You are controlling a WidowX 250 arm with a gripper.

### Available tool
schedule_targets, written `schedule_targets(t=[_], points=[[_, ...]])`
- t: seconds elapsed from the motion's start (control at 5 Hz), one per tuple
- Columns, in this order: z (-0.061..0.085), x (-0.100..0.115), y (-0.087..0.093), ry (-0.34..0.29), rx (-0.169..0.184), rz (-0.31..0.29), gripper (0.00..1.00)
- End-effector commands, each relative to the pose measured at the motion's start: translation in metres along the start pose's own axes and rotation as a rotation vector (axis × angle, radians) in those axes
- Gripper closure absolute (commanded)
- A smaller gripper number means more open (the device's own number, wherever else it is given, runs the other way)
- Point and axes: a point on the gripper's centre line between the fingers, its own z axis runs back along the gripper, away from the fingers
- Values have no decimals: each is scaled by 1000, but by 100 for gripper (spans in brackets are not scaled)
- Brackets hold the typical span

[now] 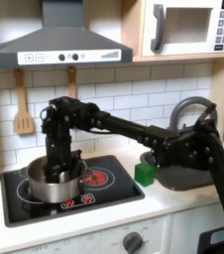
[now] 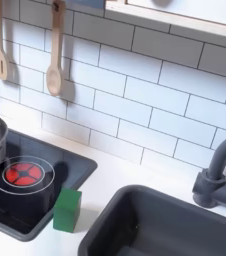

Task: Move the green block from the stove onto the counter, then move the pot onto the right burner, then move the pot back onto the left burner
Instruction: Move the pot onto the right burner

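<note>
Green block (image 1: 145, 173) stands on the tabletop (image 1: 173, 198), just beside the stove's (image 1: 124, 190) edge on the first exterior view's right; that step looks done. Pot (image 1: 55, 182) sits on the burner at the first exterior view's left. Claw (image 1: 59, 164) is down inside the pot; cannot tell if closed. Other burner (image 1: 94, 177) lies bare between pot and block. Open room there, but the block is near the stove edge.
</note>
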Motion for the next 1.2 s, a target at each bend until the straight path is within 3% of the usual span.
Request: schedule_targets(t=[0.0, 1.0], points=[[0, -7, -19, -2, -8, -28, 0], [1, -29, -70, 0, -37, -98, 0]])
